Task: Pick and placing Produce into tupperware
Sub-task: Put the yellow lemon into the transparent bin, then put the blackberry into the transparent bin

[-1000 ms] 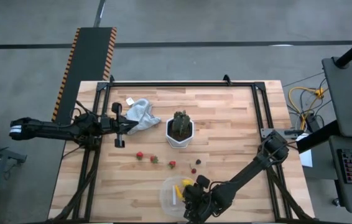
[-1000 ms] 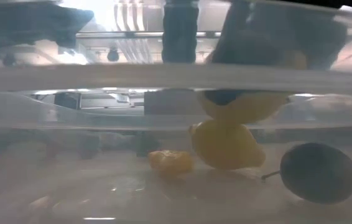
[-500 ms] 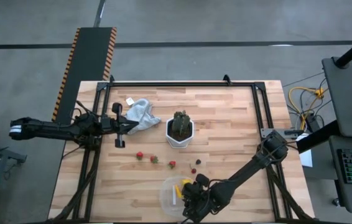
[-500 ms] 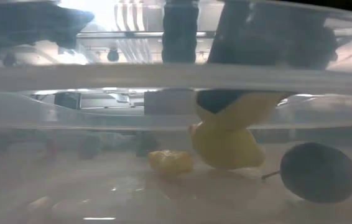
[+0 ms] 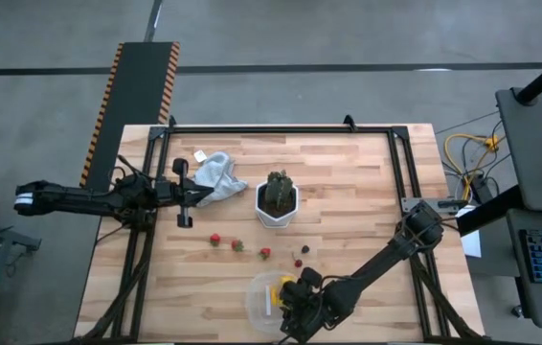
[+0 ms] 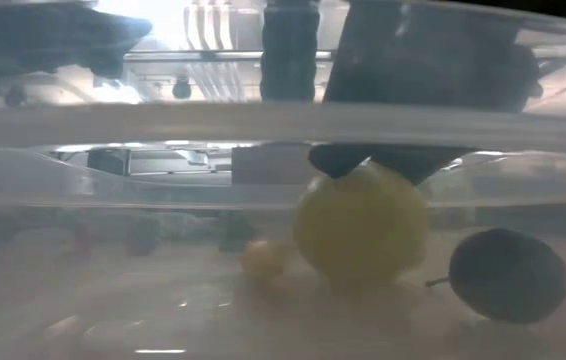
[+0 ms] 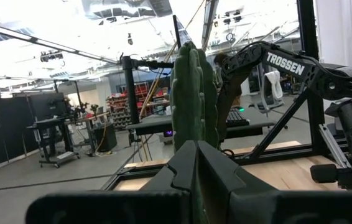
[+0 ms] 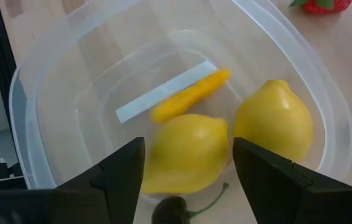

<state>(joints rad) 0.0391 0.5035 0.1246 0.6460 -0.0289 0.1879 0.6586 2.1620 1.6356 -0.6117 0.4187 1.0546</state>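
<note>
Tupperware (image 8: 33, 106) holds two lemons (image 8: 185, 152), one yellow strip (image 8: 188, 96), one berry (image 8: 170, 211) beneath the spread right gripper (image 8: 188, 168).

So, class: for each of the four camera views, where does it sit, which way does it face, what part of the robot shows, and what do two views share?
High view: overhead, straight down on the table; both arms show, left gripper shut.
Low view: at table height, looking through the clear tub; a dark gripper part shows above a lemon.
Left wrist view: looks forward at the potted plant; own fingers show below.
Right wrist view: looks down into the tub; right gripper open over the lemons.
Shared: low and right wrist views both show the lemons and a dark berry.
</note>
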